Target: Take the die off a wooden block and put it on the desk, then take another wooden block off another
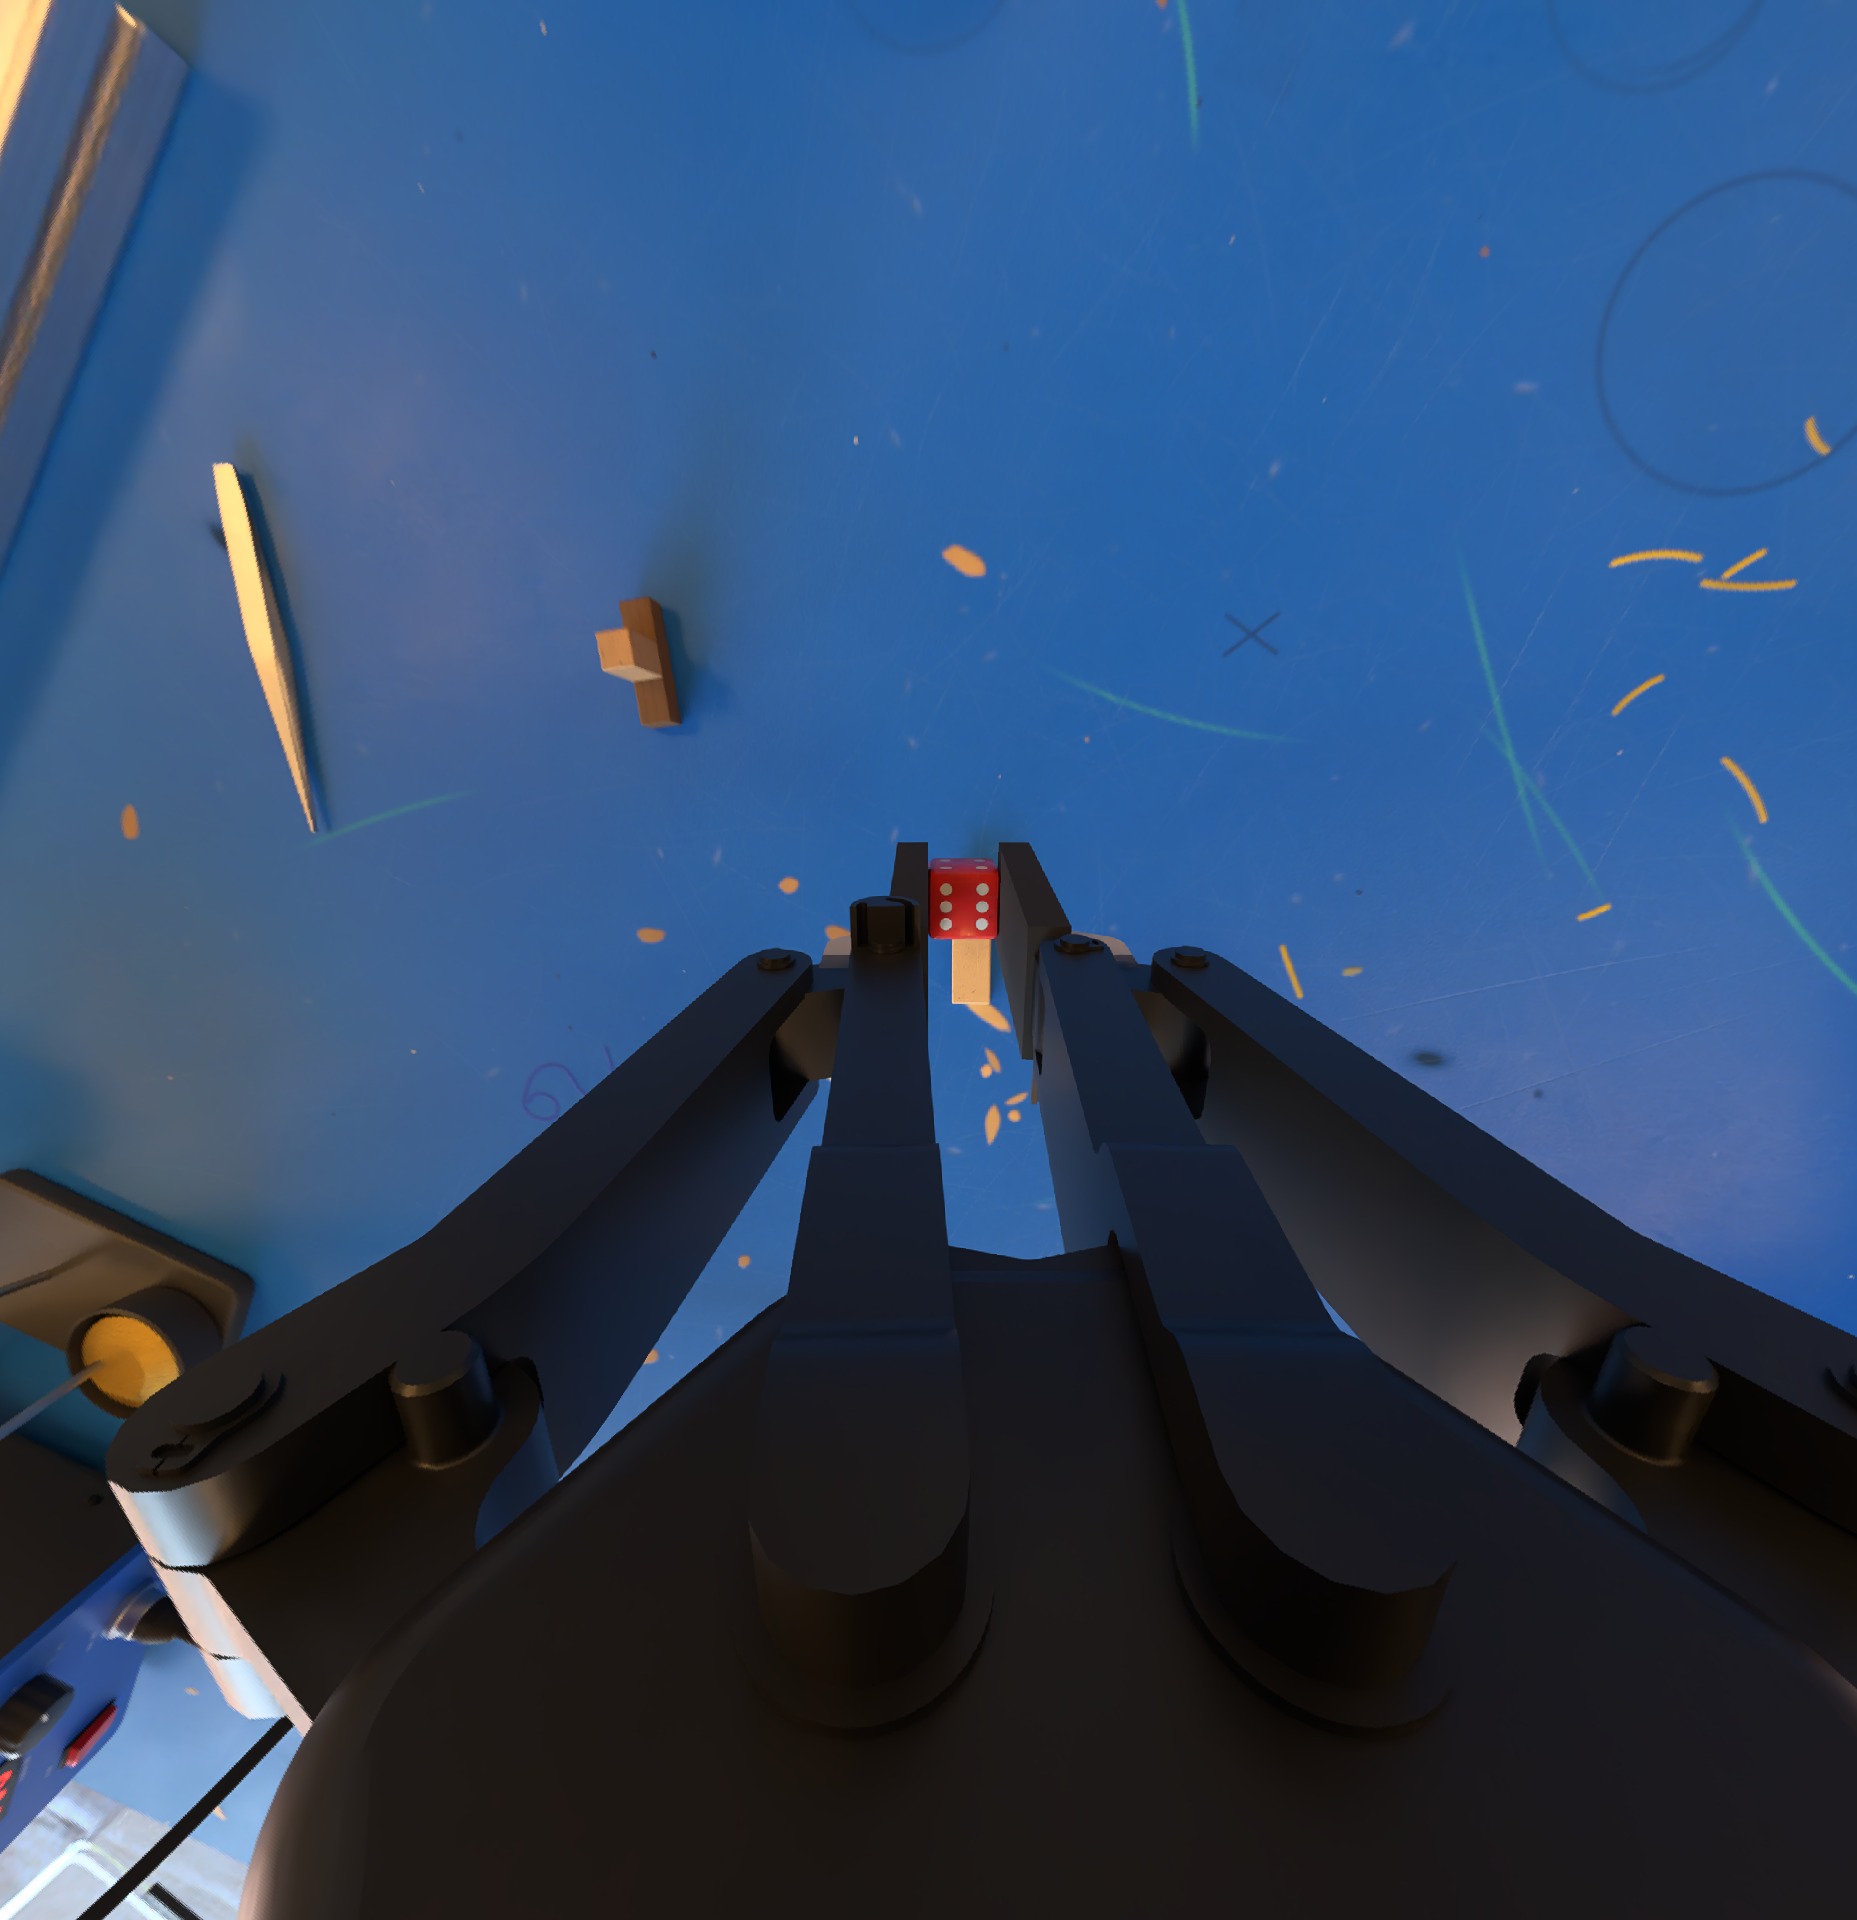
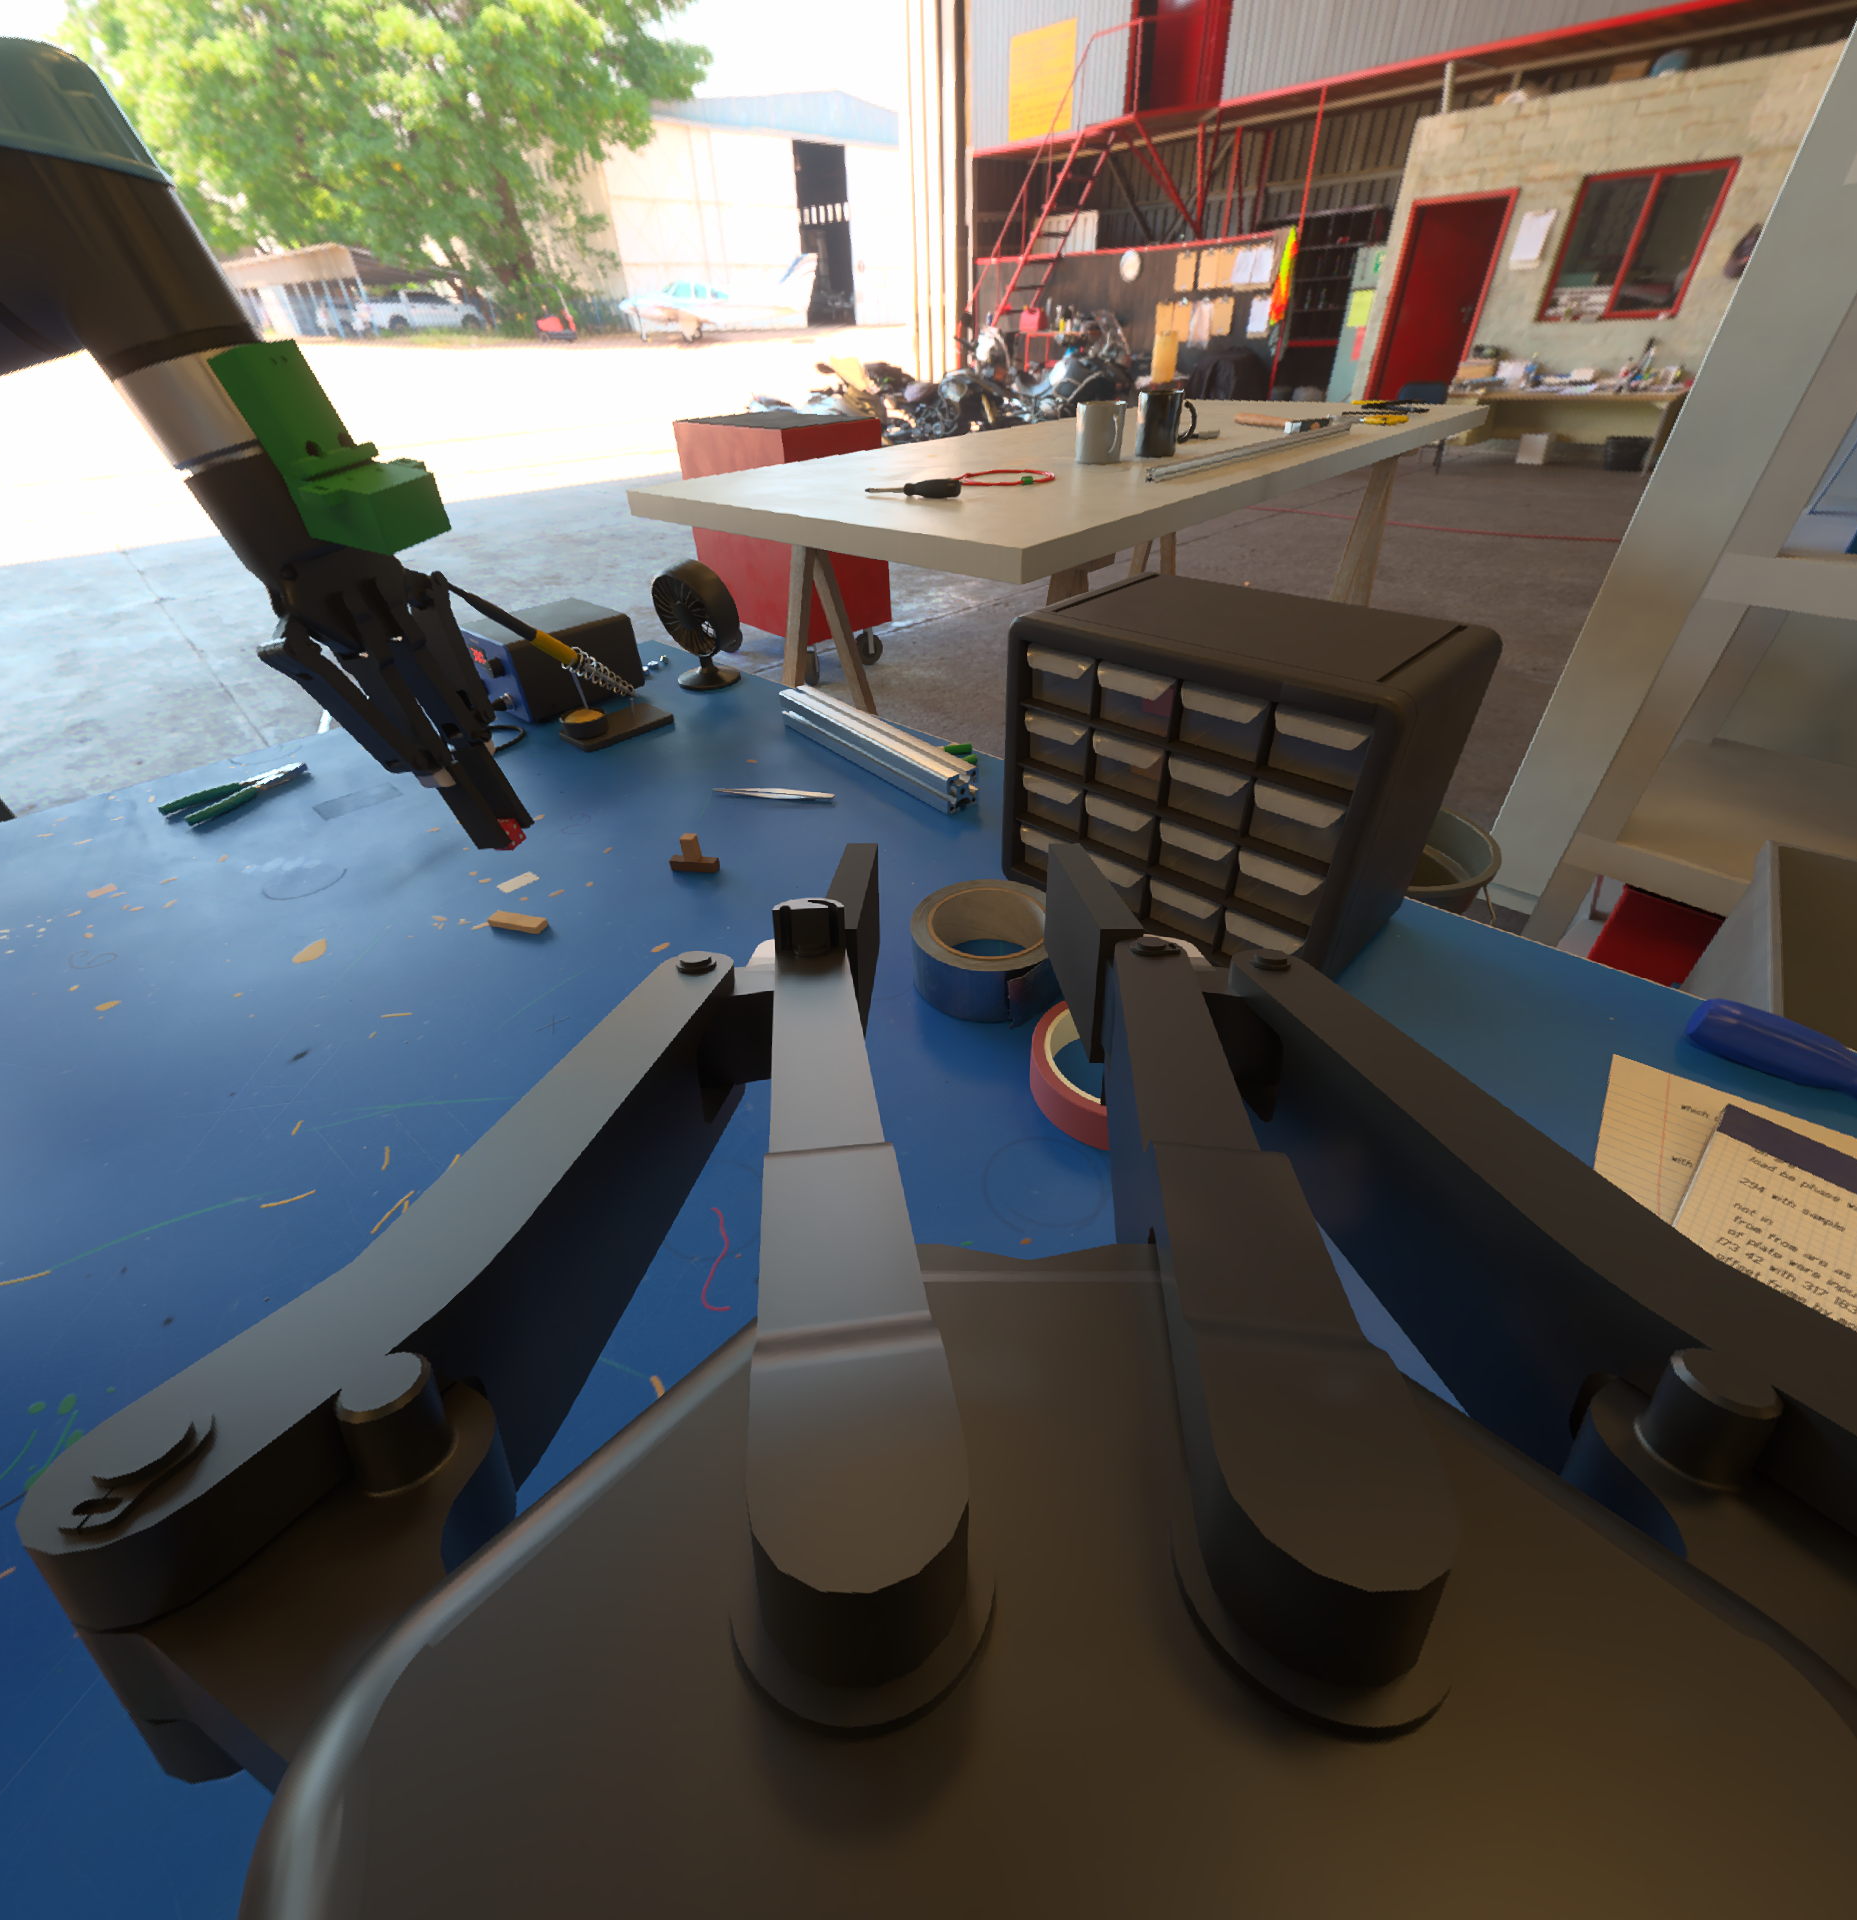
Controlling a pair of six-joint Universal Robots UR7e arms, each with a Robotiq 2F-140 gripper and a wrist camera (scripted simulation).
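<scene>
My left gripper [image 1: 963, 862] is shut on the red die [image 1: 963, 899] and holds it above the blue desk [image 1: 1111, 416]. A light wooden block [image 1: 971, 971] lies flat on the desk just below the die. Two more wooden blocks [image 1: 641, 660] are stacked crosswise farther off to the left. In the right wrist view the left gripper [image 2: 503, 826] hangs with the die [image 2: 510, 830] above the flat block [image 2: 517, 922], and the stacked blocks [image 2: 693, 855] sit to its right. My right gripper [image 2: 965, 894] is open and empty above the desk.
Tweezers [image 1: 264, 644] lie left of the stack. A drawer cabinet [image 2: 1215, 769], a blue tape roll [image 2: 981, 945] and a red one [image 2: 1059, 1075] sit ahead of the right gripper. An aluminium bar [image 2: 882, 748], soldering station [image 2: 550, 665], fan [image 2: 695, 623] and pliers [image 2: 233, 795] line the far edge.
</scene>
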